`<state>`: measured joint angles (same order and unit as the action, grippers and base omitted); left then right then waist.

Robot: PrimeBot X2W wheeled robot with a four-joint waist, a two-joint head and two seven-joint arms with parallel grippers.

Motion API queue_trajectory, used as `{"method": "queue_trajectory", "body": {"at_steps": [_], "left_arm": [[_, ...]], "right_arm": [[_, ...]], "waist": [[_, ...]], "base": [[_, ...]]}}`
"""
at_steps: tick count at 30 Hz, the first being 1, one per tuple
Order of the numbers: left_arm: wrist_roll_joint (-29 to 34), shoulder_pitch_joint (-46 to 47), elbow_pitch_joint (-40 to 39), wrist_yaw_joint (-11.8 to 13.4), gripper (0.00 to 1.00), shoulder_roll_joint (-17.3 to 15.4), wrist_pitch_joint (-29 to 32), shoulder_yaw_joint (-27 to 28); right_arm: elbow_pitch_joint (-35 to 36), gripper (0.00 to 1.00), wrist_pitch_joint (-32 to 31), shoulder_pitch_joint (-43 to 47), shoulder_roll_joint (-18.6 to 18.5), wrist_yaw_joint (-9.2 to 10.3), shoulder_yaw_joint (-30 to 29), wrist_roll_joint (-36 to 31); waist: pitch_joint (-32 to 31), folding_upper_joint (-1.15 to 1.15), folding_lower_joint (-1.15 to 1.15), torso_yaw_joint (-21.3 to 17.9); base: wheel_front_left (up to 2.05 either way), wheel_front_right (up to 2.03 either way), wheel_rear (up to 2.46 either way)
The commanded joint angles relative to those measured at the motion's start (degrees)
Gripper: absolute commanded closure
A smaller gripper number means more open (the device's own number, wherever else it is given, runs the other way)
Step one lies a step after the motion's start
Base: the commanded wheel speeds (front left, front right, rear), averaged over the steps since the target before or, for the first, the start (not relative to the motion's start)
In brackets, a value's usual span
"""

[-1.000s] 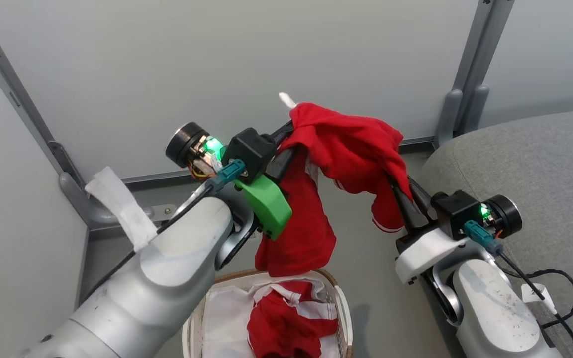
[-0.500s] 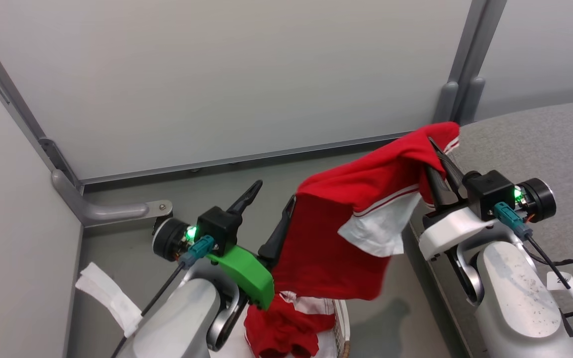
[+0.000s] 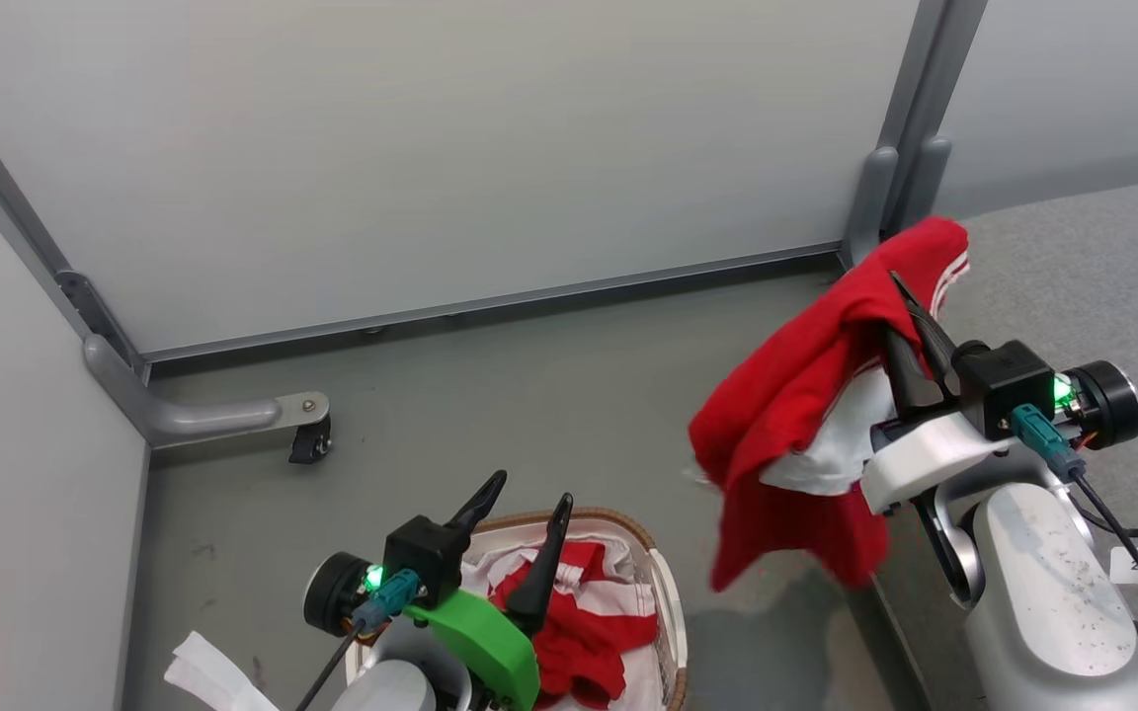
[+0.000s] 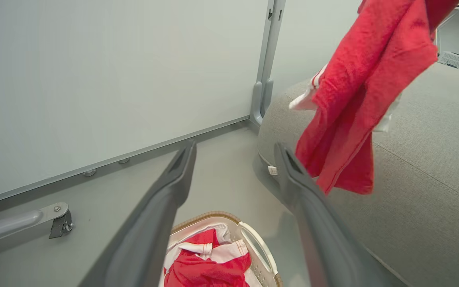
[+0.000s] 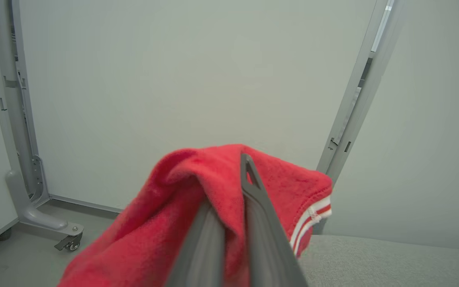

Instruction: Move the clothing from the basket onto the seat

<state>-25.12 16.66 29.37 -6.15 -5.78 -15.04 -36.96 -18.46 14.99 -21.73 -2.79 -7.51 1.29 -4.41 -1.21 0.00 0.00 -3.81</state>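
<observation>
A: Pinching the red garment (image 3: 786, 415) at a top fold, right gripper (image 3: 903, 306) fingers pressed together on it. Rest draped to the left of the fingers, hanging beside the edge of the seat (image 3: 1073, 276), well apart from the basket (image 3: 666, 592).
B: Left gripper (image 3: 531, 489)?
A: Spread, holding nothing, hovering above the basket. More clothing (image 3: 579, 642) bunched inside.
B: Edges, room?
A: Rounded seat edge just below the right wrist, grey cushion open to the right. Bare floor (image 3: 529, 395) between basket and wall panel (image 3: 431, 148). Post (image 3: 910, 118) at seat corner, caster foot (image 3: 307, 439) far left.
</observation>
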Motion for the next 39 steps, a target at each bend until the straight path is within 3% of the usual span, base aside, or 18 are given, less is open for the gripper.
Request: {"method": "queue_trajectory", "body": {"at_steps": [1,11,28,39], "left_arm": [[0.41,-1.15,-0.02,-0.34,0.0,0.39,-0.21,0.58],[3.29,-3.55,-1.0,-1.02,0.0,1.83,-0.2,3.04],[6.19,-2.09,-3.77,-1.43,0.0,2.69,-0.2,2.89],[7.46,0.55,-4.57,-1.41,0.0,2.11,-0.2,1.26]], "right_arm": [[0.21,1.0,0.3,0.58,-0.19,0.04,-0.22,-0.23],[0.33,1.0,0.3,-0.6,-0.21,0.04,-0.57,-0.51],[1.07,1.0,0.3,-1.63,-0.17,0.05,-1.89,-1.73],[2.73,1.0,0.3,-4.08,-0.16,0.05,-5.58,-1.67]], "waist": [[0.17,0.0,0.0,-0.19],[0.81,0.0,0.0,-3.63],[5.39,0.0,0.0,-19.46],[9.9,0.0,0.0,-21.14]], "base": [[0.0,0.0,0.0],[0.0,0.0,0.0],[0.0,0.0,0.0],[0.0,0.0,0.0]]}}
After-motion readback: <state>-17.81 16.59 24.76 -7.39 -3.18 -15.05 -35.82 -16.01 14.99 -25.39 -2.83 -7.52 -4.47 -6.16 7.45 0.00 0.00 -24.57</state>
